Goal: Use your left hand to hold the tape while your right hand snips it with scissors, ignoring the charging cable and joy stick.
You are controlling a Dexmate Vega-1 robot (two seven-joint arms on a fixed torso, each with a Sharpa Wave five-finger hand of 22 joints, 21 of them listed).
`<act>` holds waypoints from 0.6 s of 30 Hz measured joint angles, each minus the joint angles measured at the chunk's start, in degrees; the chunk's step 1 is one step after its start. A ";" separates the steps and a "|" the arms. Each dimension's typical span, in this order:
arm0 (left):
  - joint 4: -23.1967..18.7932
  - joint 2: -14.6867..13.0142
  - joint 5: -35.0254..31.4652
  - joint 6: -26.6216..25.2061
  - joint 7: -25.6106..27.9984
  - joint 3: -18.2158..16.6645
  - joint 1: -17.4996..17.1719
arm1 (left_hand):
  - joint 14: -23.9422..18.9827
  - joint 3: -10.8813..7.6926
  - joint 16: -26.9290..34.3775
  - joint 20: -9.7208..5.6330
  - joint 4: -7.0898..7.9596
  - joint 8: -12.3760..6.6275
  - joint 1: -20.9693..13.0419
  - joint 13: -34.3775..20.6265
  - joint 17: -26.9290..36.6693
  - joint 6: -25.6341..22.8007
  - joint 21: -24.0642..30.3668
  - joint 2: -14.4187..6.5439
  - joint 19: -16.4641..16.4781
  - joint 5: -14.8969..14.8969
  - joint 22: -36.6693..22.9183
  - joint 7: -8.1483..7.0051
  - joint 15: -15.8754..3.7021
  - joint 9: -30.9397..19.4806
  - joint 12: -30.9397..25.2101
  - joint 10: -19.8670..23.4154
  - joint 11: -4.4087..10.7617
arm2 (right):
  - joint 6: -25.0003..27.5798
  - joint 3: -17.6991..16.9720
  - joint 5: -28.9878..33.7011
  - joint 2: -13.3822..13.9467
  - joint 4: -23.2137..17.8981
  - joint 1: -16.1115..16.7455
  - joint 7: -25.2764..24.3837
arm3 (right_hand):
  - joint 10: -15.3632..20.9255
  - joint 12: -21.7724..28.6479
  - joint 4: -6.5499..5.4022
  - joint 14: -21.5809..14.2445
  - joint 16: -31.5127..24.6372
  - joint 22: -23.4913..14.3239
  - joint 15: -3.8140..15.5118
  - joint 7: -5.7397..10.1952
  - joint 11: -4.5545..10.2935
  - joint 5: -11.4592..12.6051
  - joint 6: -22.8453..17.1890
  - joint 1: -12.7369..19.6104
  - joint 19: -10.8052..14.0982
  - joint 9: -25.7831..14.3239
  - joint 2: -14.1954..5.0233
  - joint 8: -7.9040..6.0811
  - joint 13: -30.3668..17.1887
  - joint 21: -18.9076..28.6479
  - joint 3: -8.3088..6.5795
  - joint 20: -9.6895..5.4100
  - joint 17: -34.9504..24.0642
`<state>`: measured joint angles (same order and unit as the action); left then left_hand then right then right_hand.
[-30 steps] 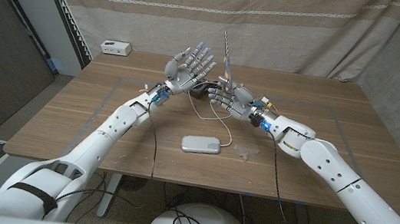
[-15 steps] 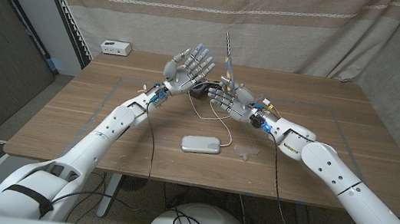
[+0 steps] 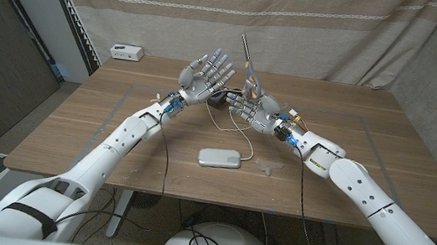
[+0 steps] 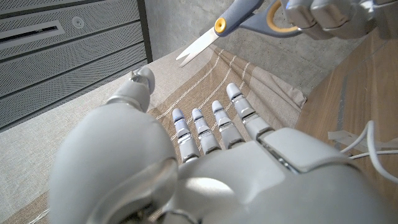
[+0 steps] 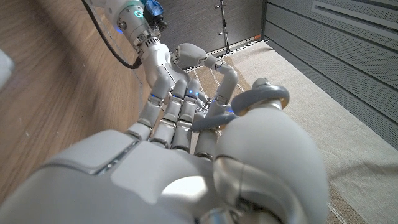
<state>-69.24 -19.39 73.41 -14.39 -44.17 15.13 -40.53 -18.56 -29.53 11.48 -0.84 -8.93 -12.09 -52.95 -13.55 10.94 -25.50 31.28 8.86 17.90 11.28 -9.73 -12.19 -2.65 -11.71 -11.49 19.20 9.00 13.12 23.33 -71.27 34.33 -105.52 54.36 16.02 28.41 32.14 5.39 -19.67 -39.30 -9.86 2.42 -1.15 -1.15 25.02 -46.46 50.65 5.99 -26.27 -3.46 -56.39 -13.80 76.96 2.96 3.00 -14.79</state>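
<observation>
Nearest the front edge, a flat white charger-like block [image 3: 221,158] lies on the wooden table [image 3: 366,159], with a small scrap of clear material [image 3: 267,165] just beside it on the right-arm side. That could be tape, but it's too small to be sure. A thin white cable [image 3: 223,123] loops from the block back towards the hands.

Above and behind the block, both hands are up off the table, close together. The right hand [image 3: 250,107] has its fingers closed through the grey handles of the scissors [image 3: 248,67], blades pointing up; the left wrist view shows the blades [image 4: 199,45] parted.

Just beyond the block on the other side, the left hand [image 3: 206,73] is raised with fingers spread and fanned upward, palm toward the scissors. I can't make out tape pinched in it; a dark object [image 3: 219,99] sits low between the two hands, too hidden to name.

Far back from the block, a small white box [image 3: 126,51] sits at the table's rear corner.

My read: scissors are gripped and open, but the tape hold isn't confirmed and the snip looks not yet made.
</observation>
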 measured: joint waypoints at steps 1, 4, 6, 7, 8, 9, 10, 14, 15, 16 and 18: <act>0.00 0.00 0.04 0.00 0.00 0.00 -0.01 | -0.10 0.00 0.00 0.00 0.00 0.00 0.00 0.00 0.00 -0.20 0.00 0.00 0.00 0.00 0.00 -0.20 0.10 0.00 0.00 0.00 0.00 | -0.03 0.00 -0.03 0.00 0.00 0.26 0.02 | -0.31 -0.28 0.00 0.17 0.16 0.00 0.05 -0.02 -0.24 0.00 -0.02 0.02 -0.25 0.29 -0.02 0.07 0.18 -0.11 0.00 0.25 0.00; 0.00 0.00 0.08 0.00 0.01 0.02 -0.06 | -0.29 0.00 0.00 0.00 0.00 0.00 0.00 0.00 0.00 -0.29 -0.27 0.00 0.00 0.00 0.00 -0.29 0.29 0.00 0.00 0.00 0.00 | -0.22 -0.37 -0.38 -0.13 -0.09 0.59 0.08 | -0.81 -0.67 0.07 0.68 0.21 0.00 -0.05 -0.39 -0.19 0.22 -0.43 0.02 -0.38 0.97 -0.02 0.08 0.50 -0.61 0.07 0.38 0.00; 0.00 0.00 0.10 0.00 0.04 0.02 -0.12 | -0.29 0.00 0.00 0.00 0.00 0.00 0.00 0.00 0.00 -0.29 -0.36 0.00 0.00 0.00 0.00 -0.29 0.29 0.00 0.00 0.00 0.00 | -0.27 -0.43 -0.54 -0.14 -0.24 0.73 0.08 | -0.81 -0.68 0.23 0.68 0.21 0.00 -0.05 -0.16 -0.19 0.23 -1.07 0.04 -0.38 1.38 -0.04 0.08 0.72 -0.71 0.23 0.38 0.01; 0.00 0.00 0.11 0.00 0.07 0.02 -0.14 | -0.29 0.00 0.00 0.00 0.00 0.00 0.00 0.00 0.00 -0.29 -0.36 0.00 0.00 0.00 0.00 -0.29 0.29 0.00 0.00 0.00 0.00 | -0.27 -0.45 -0.61 -0.15 -0.32 0.82 0.08 | -0.81 -0.68 0.26 0.68 0.21 0.00 -0.05 -0.08 -0.19 0.28 -1.15 0.27 -0.38 1.60 -0.23 0.08 0.77 -0.71 0.21 0.38 0.01; 0.00 0.00 0.12 0.00 0.11 0.03 -0.19 | -0.29 0.00 0.00 0.00 0.00 0.00 -0.02 0.12 0.00 -0.41 -0.36 -0.02 0.01 0.00 0.00 -0.17 0.29 0.00 0.00 0.00 0.00 | -0.27 -0.47 -0.69 -0.15 -0.39 0.87 0.06 | -0.80 -0.68 0.60 0.67 0.21 0.00 -0.05 -0.15 -0.18 0.61 -1.31 1.08 -0.38 1.77 -0.41 0.09 0.96 -1.09 -0.14 0.38 0.04; 0.00 0.00 0.12 0.00 0.12 0.03 -0.20 | -0.29 0.00 0.00 -0.13 0.00 0.00 -0.23 0.21 0.00 -0.50 -0.44 -0.23 0.13 0.00 0.00 -0.07 0.29 0.00 0.00 0.00 0.00 | -0.27 -0.47 -0.72 -0.15 -0.43 0.89 0.03 | -0.77 -0.68 1.15 0.67 0.43 -0.01 -0.05 0.00 -0.15 0.90 -1.70 1.97 -0.37 1.83 -0.43 0.13 1.09 -1.34 -0.27 0.38 0.13; 0.00 0.00 0.14 0.00 0.18 0.03 -0.25 | -0.29 0.00 0.00 -0.20 0.00 0.00 -0.23 0.26 0.00 -0.59 -0.58 -0.23 0.20 0.00 0.00 0.02 0.29 0.00 0.00 0.00 0.00 | -0.27 -0.51 -0.81 -0.13 -0.59 0.95 -0.18 | -0.43 -0.69 1.60 0.63 0.72 0.00 -0.06 -0.08 0.15 1.18 -2.42 3.05 -0.37 1.70 -0.57 0.13 1.27 -1.62 -0.65 0.38 0.40; -0.07 -0.02 0.19 -0.01 0.35 0.03 -0.42 | -0.29 0.00 0.00 -0.20 0.00 0.00 -0.23 0.25 0.00 -0.59 -0.58 -0.23 0.20 0.00 0.00 0.02 0.29 0.00 0.00 0.00 0.00 | 0.07 -0.65 -1.31 -0.04 -1.01 1.21 -1.04 | 0.78 -0.69 2.46 -0.76 1.16 -0.01 0.03 -0.47 0.13 1.50 -3.83 5.04 -0.37 0.71 -1.24 -0.15 1.83 -1.99 -1.50 0.38 0.96; -0.14 -0.04 0.22 -0.01 0.40 0.03 -0.46 | -0.29 0.00 0.00 -0.20 0.00 0.00 -0.23 0.25 0.00 -0.59 -0.58 -0.23 0.20 0.00 0.00 0.02 0.29 0.00 0.00 0.00 0.00 | 0.16 -0.66 -1.40 -0.04 -1.08 1.27 -1.16 | 1.23 -0.68 2.55 -1.63 1.18 -0.01 -0.01 -0.47 -0.31 1.50 -3.83 5.33 -0.35 0.48 -1.54 -0.15 1.82 -2.09 -1.60 0.36 1.09; -0.22 -0.06 0.23 -0.01 0.43 0.03 -0.50 | -0.28 0.00 0.00 -0.20 0.00 0.00 -0.23 0.25 0.01 -0.59 -0.74 -0.23 0.20 0.00 0.00 0.02 0.29 -0.01 0.00 0.00 0.00 | 0.41 -0.68 -1.77 -0.04 -1.14 1.34 -1.52 | 1.79 -0.19 2.56 -2.62 1.20 -0.01 0.04 -0.47 -0.87 1.50 -3.83 5.69 0.14 0.23 -1.90 -0.15 1.80 -2.41 -1.59 -0.09 1.21; -0.31 -0.10 0.25 -0.02 0.53 0.03 -0.61 | -0.28 0.00 0.00 -0.20 0.00 0.00 -0.23 0.25 0.00 -0.71 -0.79 -0.23 0.20 0.00 0.00 -0.10 0.29 -0.01 0.00 0.00 0.00 | 0.75 -0.73 -2.29 -0.07 -1.23 1.47 -1.92 | 3.36 1.39 2.41 -4.42 1.20 -0.01 0.04 -0.49 -1.83 1.50 -3.99 6.25 1.04 -0.34 -2.46 -0.15 1.47 -2.75 -1.74 -0.38 1.47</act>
<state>-69.55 -19.49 73.65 -14.42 -43.64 15.15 -41.13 -18.85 -29.53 11.48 -1.04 -8.93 -12.09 -53.18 -13.30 10.94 -26.21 30.49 8.63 18.10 11.28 -9.73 -12.29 -2.36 -11.72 -11.49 19.19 9.00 13.87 22.60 -73.56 34.25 -106.75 55.83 14.09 31.77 33.52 7.80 -24.09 -38.10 -9.86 2.46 -1.64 -2.97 26.52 -50.45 56.90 7.03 -26.61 -5.92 -56.54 -12.34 74.22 1.21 2.62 -13.32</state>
